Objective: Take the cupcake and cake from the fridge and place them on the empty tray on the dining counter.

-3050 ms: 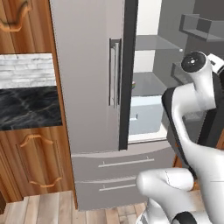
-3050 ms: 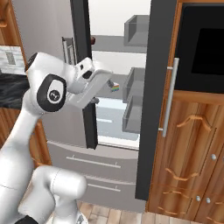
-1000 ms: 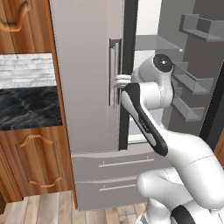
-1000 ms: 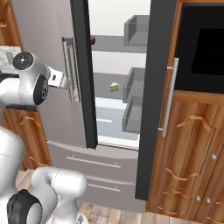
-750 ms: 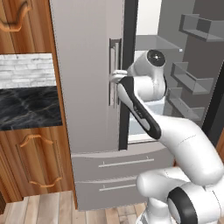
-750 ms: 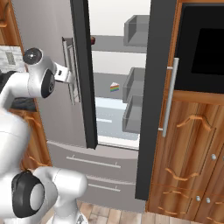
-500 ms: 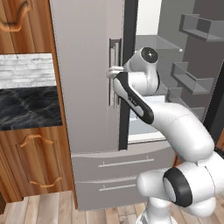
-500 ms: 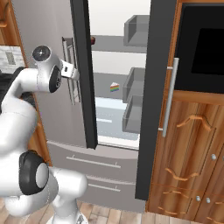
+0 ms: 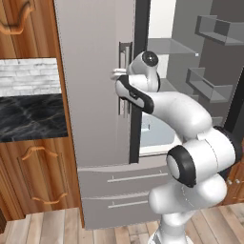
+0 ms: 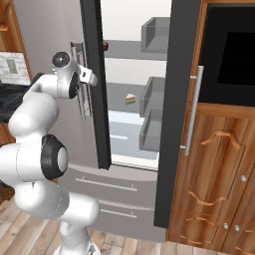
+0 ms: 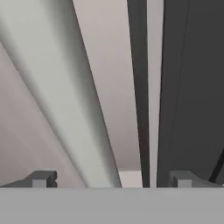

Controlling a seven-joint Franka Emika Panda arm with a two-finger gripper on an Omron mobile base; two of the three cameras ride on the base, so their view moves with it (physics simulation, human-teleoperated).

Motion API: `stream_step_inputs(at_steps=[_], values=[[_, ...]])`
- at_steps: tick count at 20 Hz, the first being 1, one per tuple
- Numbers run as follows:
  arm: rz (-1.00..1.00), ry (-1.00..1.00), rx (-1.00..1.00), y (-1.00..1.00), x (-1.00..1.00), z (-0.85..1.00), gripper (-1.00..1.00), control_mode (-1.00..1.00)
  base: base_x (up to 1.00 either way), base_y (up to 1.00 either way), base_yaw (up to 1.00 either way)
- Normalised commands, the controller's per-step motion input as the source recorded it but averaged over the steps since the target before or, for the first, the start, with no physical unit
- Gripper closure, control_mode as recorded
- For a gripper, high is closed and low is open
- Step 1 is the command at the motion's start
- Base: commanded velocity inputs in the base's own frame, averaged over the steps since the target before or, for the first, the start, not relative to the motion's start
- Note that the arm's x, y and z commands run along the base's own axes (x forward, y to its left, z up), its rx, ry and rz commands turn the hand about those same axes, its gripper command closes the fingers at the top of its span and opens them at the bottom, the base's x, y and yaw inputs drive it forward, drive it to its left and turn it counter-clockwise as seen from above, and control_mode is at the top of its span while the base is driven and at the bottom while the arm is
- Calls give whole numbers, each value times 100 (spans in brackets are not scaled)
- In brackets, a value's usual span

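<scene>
Fingers (image 11: pixel 111 179) are spread wide, holding nothing; the left door's vertical bar handle (image 11: pixel 65 100) runs up between them in the hand view, not clamped. In the left base view the fingers (image 9: pixel 117 74) sit at that handle (image 9: pixel 125 78) on the closed left door of the fridge (image 9: pixel 95 114). In the right base view the fingers (image 10: pixel 91 78) are just beside the same handle (image 10: pixel 79 84).

Change from earlier: three seconds ago the hand was in front of the open right side of the fridge, near the shelves. One second ago it had swung across to the left door, and over the last second it has crept higher along the handle. Finger spread is unchanged over that last second. Base views have not shifted, so the base has stayed put.

The cake (image 10: pixel 130 99) sits on a fridge shelf (image 10: pixel 124 107), inside the open right half, well apart from the fingers, beyond the dark centre strip (image 10: pixel 97 84). It has not moved. A small dark red-brown item (image 10: pixel 105 46) shows on the upper shelf; too small to tell whether it is the cupcake.
</scene>
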Motion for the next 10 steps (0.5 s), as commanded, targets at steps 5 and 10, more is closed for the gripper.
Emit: stream_step_inputs(at_steps=[5, 10], values=[[0, -7, 0, 11, 80, -21, -100, -100, 0, 0, 0], [0, 3, 0, 17, 37, -4, 100, -100, 0, 0, 0]])
